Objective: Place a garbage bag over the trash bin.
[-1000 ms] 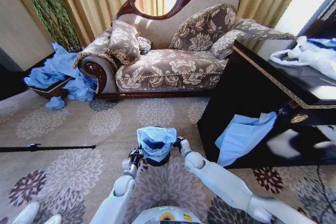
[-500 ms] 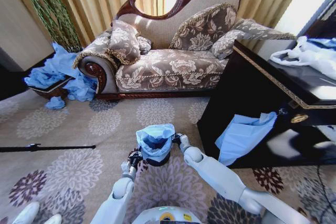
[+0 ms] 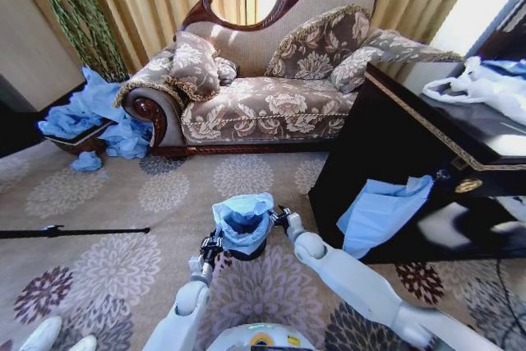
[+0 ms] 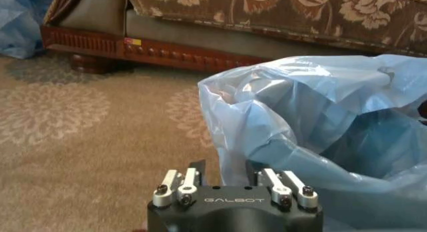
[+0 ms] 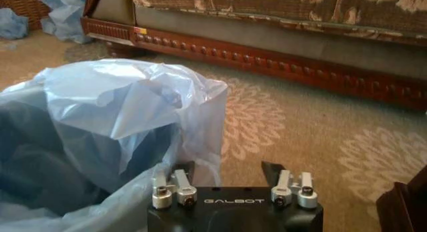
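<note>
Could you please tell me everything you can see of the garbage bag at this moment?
The garbage bag is thin, wrinkled, light-blue, slightly see-through plastic. It is draped over the black trash bin on the carpet, its mouth open and its rim puffed up unevenly. The left gripper and right gripper flank it, fingers open at its edges.

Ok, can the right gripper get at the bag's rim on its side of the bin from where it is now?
Probably yes. The right gripper sits open right beside the garbage bag draped over the trash bin, and the bag's edge hangs just in front of its fingers with nothing between them.
</note>
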